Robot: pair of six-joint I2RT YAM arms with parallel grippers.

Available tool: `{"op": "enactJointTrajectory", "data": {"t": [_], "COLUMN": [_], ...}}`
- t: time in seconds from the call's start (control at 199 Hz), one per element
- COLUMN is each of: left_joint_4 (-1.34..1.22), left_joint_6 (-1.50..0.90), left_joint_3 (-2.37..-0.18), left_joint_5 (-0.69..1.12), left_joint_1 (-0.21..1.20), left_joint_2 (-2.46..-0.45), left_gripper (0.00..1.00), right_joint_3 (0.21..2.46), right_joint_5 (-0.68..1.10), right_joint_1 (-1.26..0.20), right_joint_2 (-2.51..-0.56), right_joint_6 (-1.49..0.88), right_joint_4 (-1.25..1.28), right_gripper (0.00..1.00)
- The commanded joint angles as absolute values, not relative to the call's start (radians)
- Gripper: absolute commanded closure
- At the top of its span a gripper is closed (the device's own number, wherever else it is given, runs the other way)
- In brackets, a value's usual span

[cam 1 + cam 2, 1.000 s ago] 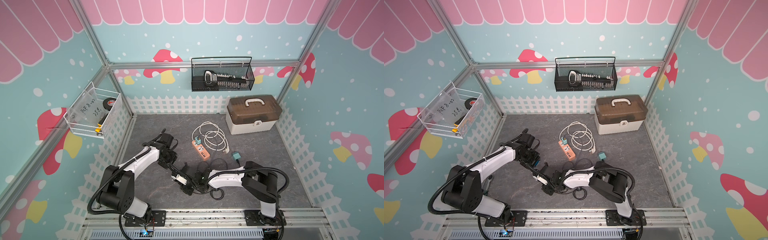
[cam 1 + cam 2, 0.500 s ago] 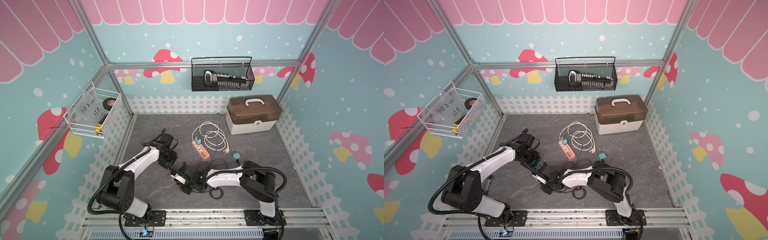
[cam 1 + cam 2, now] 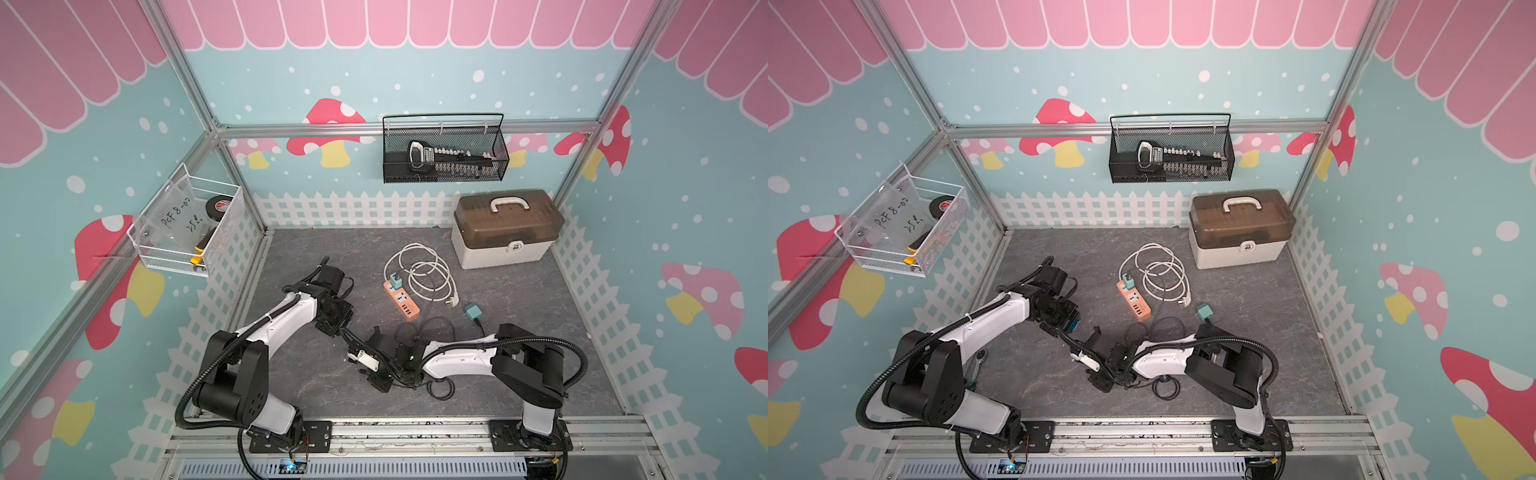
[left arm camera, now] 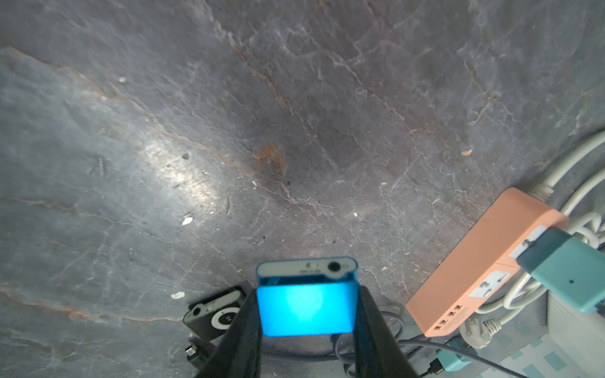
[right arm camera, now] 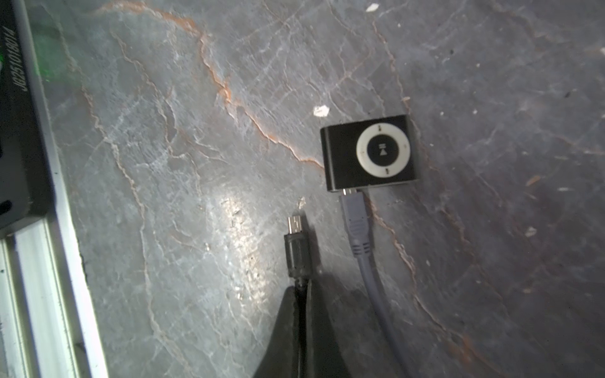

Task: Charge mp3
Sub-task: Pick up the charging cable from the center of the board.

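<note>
Right gripper, jaws pinched tight on the black cable just behind its bare plug, with the black mp3 player lying flat just beyond that plug, a grey cable plugged into it; left gripper clamps a blue mp3 player, orange power strip nearby.

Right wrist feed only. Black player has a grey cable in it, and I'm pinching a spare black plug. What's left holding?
Observer: The left gripper is shut on a blue mp3 player.
Operator: Any power source around?
Observer: Yes, an orange power strip with a teal adapter plugged into it.
</note>
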State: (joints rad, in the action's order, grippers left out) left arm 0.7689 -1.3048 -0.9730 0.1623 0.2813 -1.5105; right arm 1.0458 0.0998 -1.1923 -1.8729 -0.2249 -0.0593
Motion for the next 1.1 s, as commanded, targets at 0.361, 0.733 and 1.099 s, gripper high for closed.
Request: {"op": "enactJointTrajectory", "data": {"t": [0.361, 0.733, 1.099], "left_joint_4": [0.763, 0.755, 0.755], "left_joint_6": [-1.295, -1.299, -1.295], "left_joint_3": [-0.962, -0.953, -0.944], "left_joint_5": [0.168, 0.172, 0.176], "left_joint_1": [0.273, 0.270, 0.260], "left_joint_2": [-1.499, -1.497, -1.486], "left_gripper": [1.00, 1.00, 1.00], "right_joint_3": [1.111, 1.123, 1.131], "right_joint_5": [0.158, 0.163, 0.172], "right_joint_1": [-1.197, -1.197, -1.197], "right_joint_2": [-1.938, -1.964, -1.973], "right_joint_6": [-0.190, -0.206, -0.203], "right_joint_4": [-0.123, -0.116, -0.128], "right_gripper": [0.67, 0.68, 0.76]}}
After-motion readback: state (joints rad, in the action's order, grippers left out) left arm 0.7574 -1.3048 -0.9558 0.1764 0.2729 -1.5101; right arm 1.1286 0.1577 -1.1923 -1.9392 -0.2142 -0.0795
